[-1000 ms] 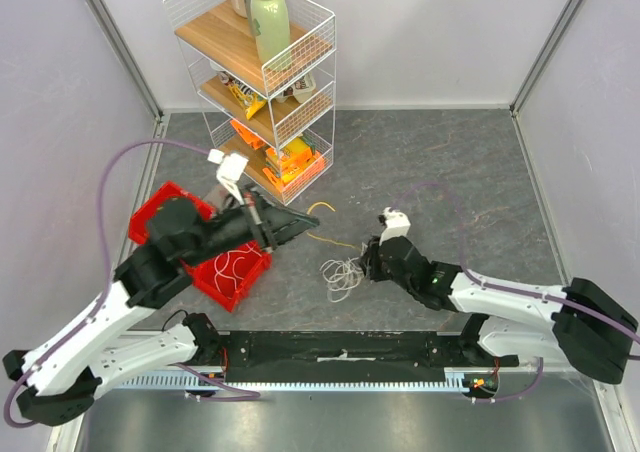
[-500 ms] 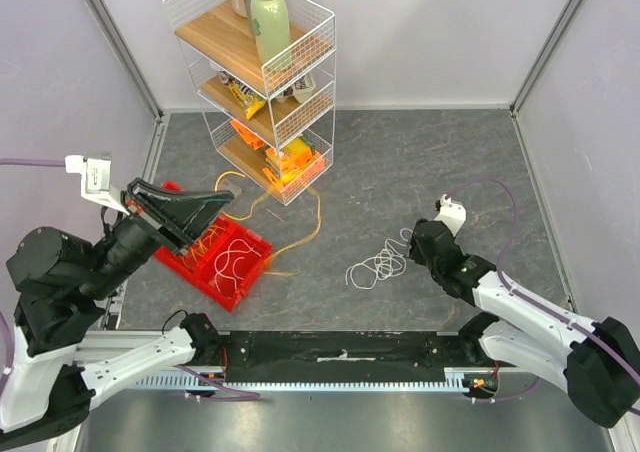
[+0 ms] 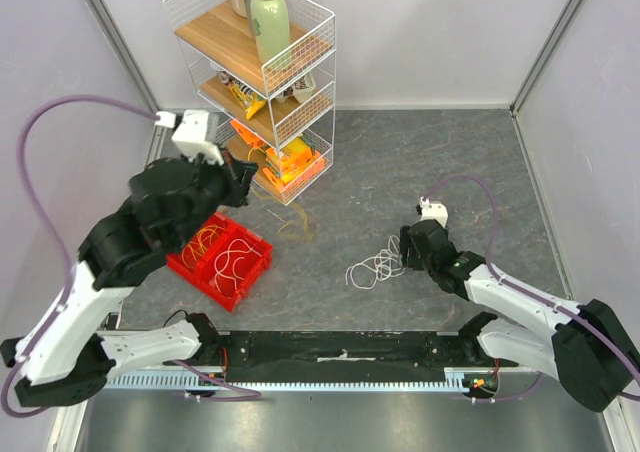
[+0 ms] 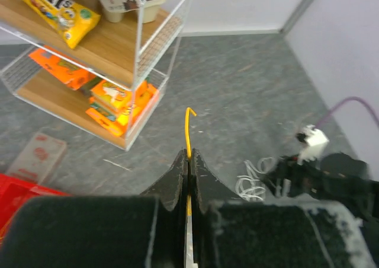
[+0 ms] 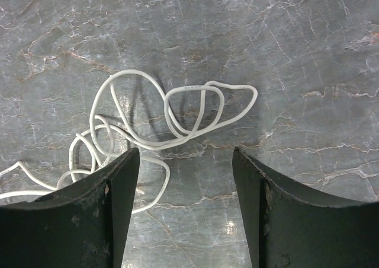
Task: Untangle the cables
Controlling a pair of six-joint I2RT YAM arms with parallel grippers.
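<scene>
Pinching a yellow cable (image 4: 189, 130), the left gripper (image 4: 188, 163) is clamped tight on it, with the wire's tip poking out just past the fingertips.
The right gripper (image 5: 183, 158) has its jaws spread and nothing in them. The white cable (image 5: 177, 117) lies looped on the table just ahead of its fingers, trailing off to their left side. A red bin (image 3: 250, 284) sits beneath the left claw.

Open floor (image 3: 440, 157) right (rack (image 3: 212, 34) rear-left)
</scene>
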